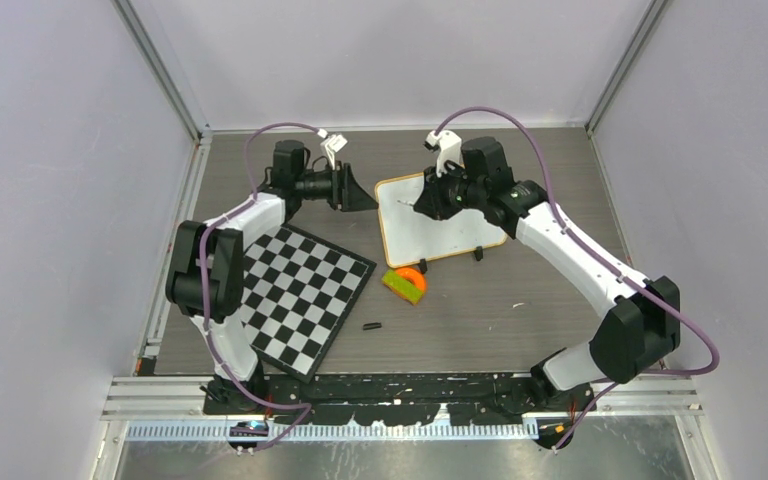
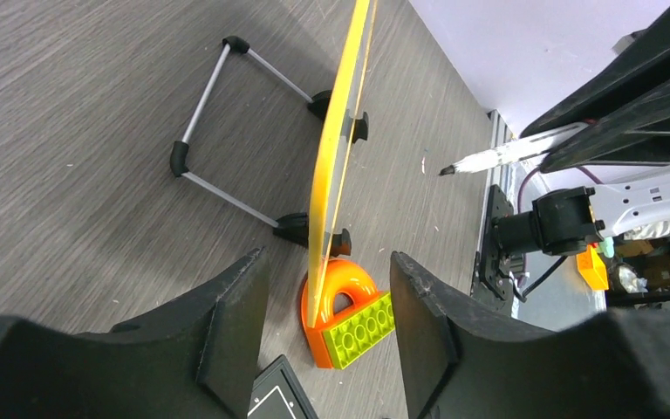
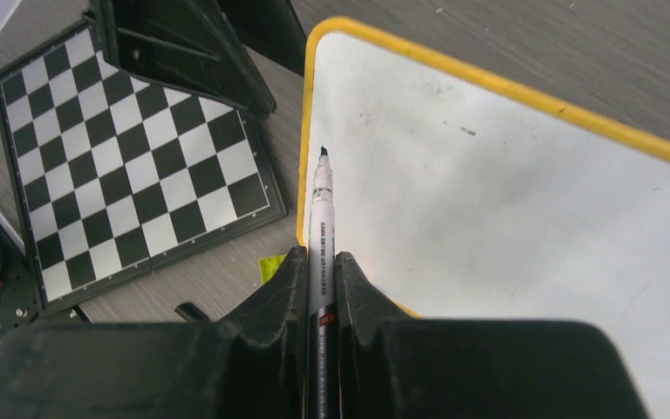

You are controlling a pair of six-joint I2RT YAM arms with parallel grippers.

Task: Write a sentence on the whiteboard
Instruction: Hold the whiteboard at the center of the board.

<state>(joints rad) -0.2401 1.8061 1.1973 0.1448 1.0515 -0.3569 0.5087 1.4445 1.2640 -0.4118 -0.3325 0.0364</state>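
The marker (image 3: 321, 218) is clamped in the right gripper (image 3: 318, 262), its tip held just off the face of the whiteboard (image 3: 506, 201) near the upper left corner; the unwritten surface stretches rightward. The left gripper (image 2: 327, 257) is spread open beside that edge, holding nothing.

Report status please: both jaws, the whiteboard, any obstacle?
Left gripper open, beside the whiteboard. Right gripper shut on marker, tip near board's corner. No sentence yet. Toy block by board's foot, off the writing face.
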